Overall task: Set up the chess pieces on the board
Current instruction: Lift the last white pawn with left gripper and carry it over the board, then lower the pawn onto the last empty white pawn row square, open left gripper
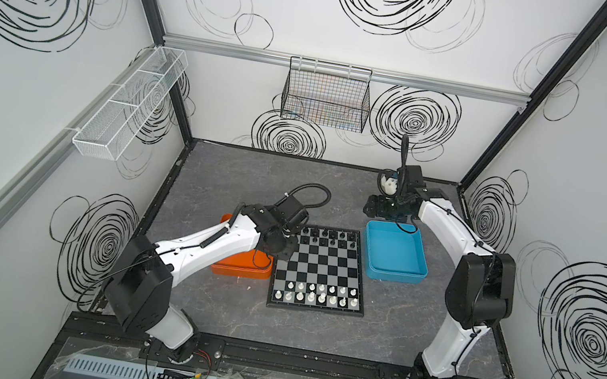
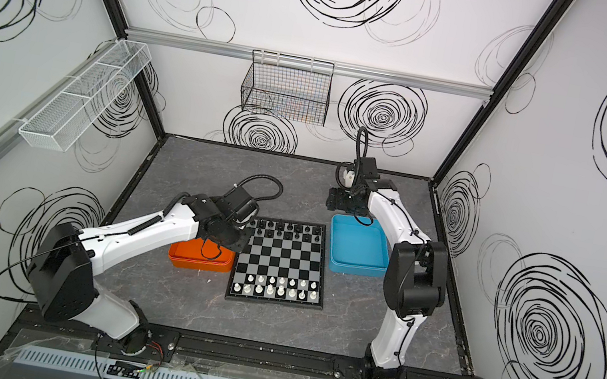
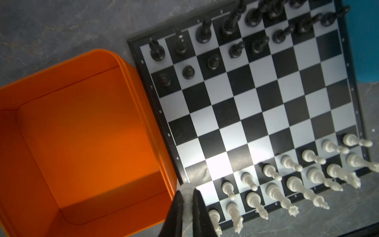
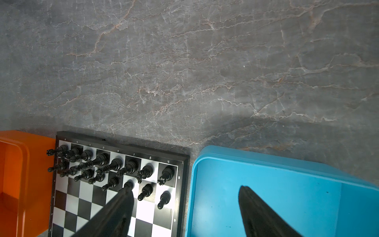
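1. The flat square chessboard with black and silver-grey squares and a thin black rim [image 1: 322,263] lies mid-way across the grey veined tabletop [image 1: 244,180].
2. An orange plastic tray [image 1: 237,269] sits just beside the board's left rim. Whether the two touch cannot be told. A blue plastic tray [image 1: 394,253] sits just beside the far right corner, with a narrow gap showing in the right wrist view.
3. The small black plastic chessmen [image 1: 327,236] stand on the two far rows. The small white plastic chessmen [image 1: 317,292] stand on the two near rows. The four middle rows show only bare squares.
4. The left gripper [image 3: 187,190] is clenched on one white pawn [image 3: 187,205], pinched between its two black fingers [image 3: 200,209]. It hangs over the seam between the orange tray's rim and the board's left rim, near the white corner.
5. Just beside the held pawn, the light edge square of the white pawn row [image 3: 205,190] is bare.
6. The right gripper [image 4: 185,188] is released and grasps nothing, its jaws spread wide. One finger hovers over the board's far right squares and the other over the blue tray.
7. Open tabletop lies beyond the board's far rim and in front of its near rim. The two arms are well apart.
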### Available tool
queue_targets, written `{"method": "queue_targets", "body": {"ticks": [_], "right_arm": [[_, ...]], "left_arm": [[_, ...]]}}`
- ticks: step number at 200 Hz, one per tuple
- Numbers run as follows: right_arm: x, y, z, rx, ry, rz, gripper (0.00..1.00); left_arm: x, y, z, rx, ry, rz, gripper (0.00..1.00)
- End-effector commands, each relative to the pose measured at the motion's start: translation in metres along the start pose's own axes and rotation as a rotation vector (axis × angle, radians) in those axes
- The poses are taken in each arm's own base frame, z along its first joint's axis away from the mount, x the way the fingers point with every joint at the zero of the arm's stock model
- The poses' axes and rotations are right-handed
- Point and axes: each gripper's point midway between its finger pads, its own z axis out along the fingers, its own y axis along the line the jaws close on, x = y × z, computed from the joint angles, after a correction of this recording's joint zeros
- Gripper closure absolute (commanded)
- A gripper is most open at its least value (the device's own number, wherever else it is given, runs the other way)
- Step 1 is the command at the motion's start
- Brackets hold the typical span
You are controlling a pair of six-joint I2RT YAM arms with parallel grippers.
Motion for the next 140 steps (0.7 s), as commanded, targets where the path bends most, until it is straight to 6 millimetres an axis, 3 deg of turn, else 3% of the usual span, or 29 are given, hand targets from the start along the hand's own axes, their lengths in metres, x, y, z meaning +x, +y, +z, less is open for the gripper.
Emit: {"method": "queue_targets", "body": {"ticks": [1, 32, 140], "right_arm": [[-0.009, 0.002, -0.02, -0.015, -0.058, -0.016, 0.15], [-0.006, -0.002, -0.019, -0.017, -0.056, -0.006, 0.15], [-0.005, -0.008, -0.016, -0.015, -0.051, 0.006, 0.15]], "left_arm": [[0.023, -0.004, 0.001, 0.005, 0.051, -0.025, 0.88], [0.039, -0.011, 0.01, 0.012, 0.083, -0.005, 0.88], [0.061, -0.023, 0.042, 0.039, 0.134, 0.012, 0.88]]}}
